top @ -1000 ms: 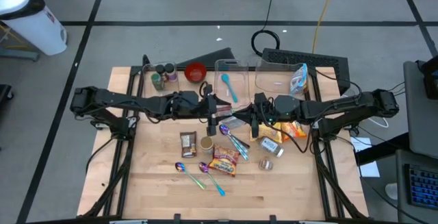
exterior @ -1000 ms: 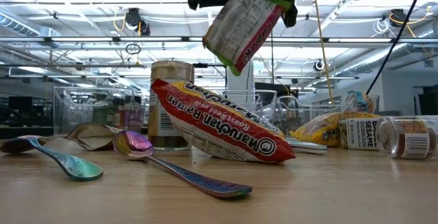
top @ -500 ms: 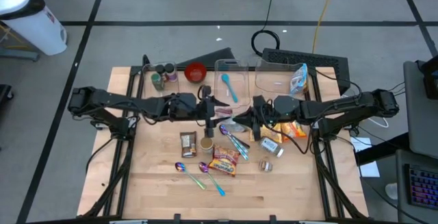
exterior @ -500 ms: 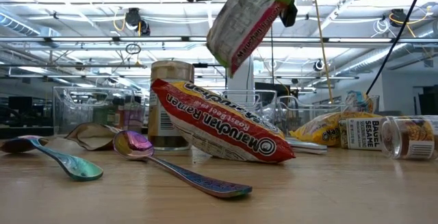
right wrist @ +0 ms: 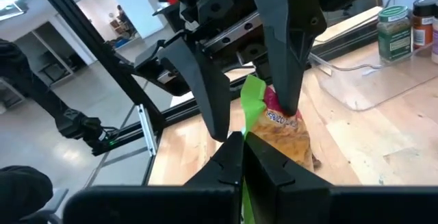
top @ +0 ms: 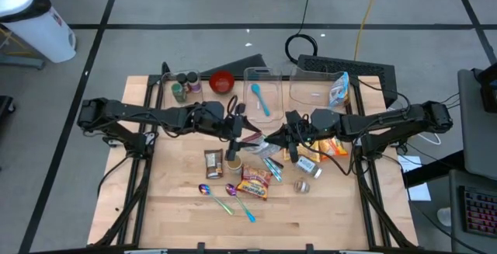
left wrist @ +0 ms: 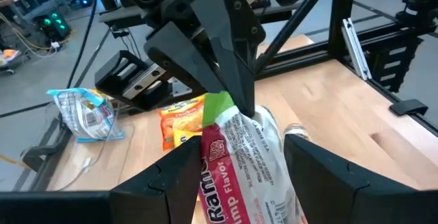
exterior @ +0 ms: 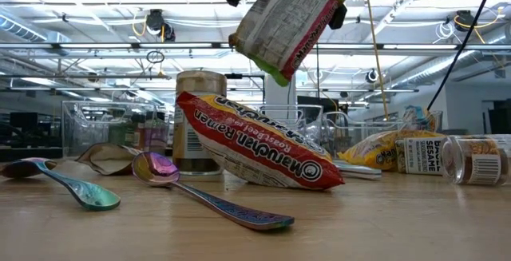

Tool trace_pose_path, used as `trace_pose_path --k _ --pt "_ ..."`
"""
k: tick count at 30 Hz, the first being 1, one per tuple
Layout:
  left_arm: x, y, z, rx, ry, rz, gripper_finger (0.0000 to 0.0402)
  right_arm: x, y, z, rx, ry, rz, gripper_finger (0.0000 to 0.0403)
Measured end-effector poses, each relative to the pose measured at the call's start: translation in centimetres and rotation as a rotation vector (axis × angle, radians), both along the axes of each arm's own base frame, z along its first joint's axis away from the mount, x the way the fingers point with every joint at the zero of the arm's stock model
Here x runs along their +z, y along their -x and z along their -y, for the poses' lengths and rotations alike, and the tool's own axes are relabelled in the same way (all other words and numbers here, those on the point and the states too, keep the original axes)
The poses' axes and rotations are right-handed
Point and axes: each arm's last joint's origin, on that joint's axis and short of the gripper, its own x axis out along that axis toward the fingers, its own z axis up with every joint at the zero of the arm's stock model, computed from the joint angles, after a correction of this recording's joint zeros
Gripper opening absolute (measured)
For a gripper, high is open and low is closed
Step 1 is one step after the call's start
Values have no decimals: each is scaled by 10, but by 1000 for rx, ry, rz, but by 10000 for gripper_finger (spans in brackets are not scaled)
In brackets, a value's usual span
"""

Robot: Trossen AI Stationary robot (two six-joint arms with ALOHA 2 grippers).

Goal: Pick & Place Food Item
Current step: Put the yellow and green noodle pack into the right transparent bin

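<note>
A red-and-white ramen packet (exterior: pixel 283 21) with a green end hangs in the air above the middle of the table, between my two grippers (top: pixel 255 139). My right gripper (right wrist: pixel 241 148) is shut on it (top: pixel 273 140). My left gripper (left wrist: pixel 250 176) is open just left of it (top: pixel 238 135), one finger on either side of the packet's body (left wrist: pixel 239 162). A second ramen packet (exterior: pixel 255 145) lies on the table below (top: pixel 255 182). My right gripper pinches the packet's green end (right wrist: pixel 252 94) between its two shut fingers, coming level from the table's right. The packet is lifted clear and hangs tilted, its printed back toward the low view. My left gripper has one finger (left wrist: pixel 185 169) close against the packet's red side (left wrist: pixel 211 157); whether it touches I cannot tell.
On the table lie iridescent spoons (exterior: pixel 204 193), a jar (exterior: pixel 196 125), a brown packet (top: pixel 213 161), a yellow bag (exterior: pixel 383 151), a sesame box (exterior: pixel 419 156) and a fallen jar (exterior: pixel 475 159). Clear containers (top: pixel 260 83), a red bowl (top: pixel 222 81) and spice jars (top: pixel 185 87) stand along the far edge.
The hanging packet has turned about in the air and now shows more of its printed back in the low view; it stays lifted clear. My right gripper has gone a little toward the table's near edge with it.
</note>
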Motion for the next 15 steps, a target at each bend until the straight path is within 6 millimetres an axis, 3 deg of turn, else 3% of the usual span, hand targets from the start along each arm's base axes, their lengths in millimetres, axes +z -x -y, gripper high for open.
trace_pose_path --k 6,15 --pt "0 0 0 5 15 -6 174 0 0 0 0 0 0 0" --pt "1 0 -1 29 4 7 20 0 0 0 0 1 2 0"
